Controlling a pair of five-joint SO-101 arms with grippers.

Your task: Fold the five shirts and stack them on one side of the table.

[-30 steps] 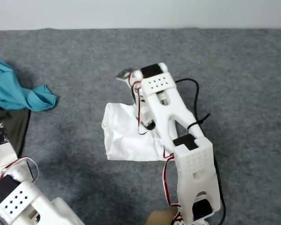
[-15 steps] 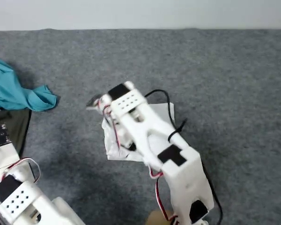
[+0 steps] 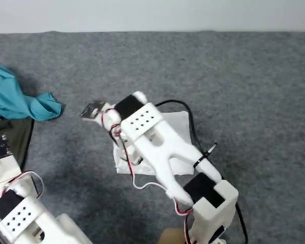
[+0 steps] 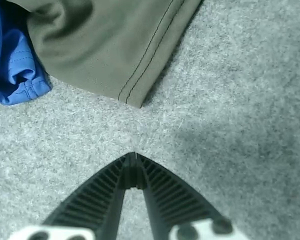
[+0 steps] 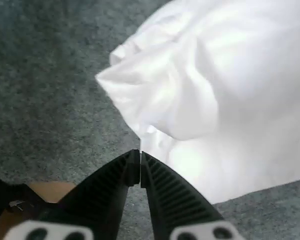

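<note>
Currently the right arm point(image 3: 162, 147) is stretching from the near edge across the middle of the grey worktop point(image 3: 254, 91) and leaning toward the left. The right gripper point(image 3: 93, 110) is hanging over the left part of the white shirt point(image 3: 177, 124). In its own wrist view both fingers are pressing together with cloth between them, and the tips are sitting at the shirt's rumpled edge.

The white shirt is lying mid-worktop as a roughly flat rectangle, and part of it is running under the right arm. One puffed fold is standing up along the side nearest the gripper.

The left arm point(image 3: 18, 216) is sitting at the near left corner. The left gripper point(image 4: 135, 162) is pinched shut on nothing. It is pointing at bare worktop, close to the stitched hem of the olive shirt point(image 4: 105, 45) but apart from it. A blue cloth point(image 4: 10, 65) is lying against that shirt's side. I cannot tell whether it is the teal shirt.

The teal shirt point(image 3: 15, 99) is lying crumpled at the far left edge, with its near side touching the olive shirt. Both of these are well apart from the white shirt.

Count in the high view: 3 shirts, and none is lying on top of another.
</note>
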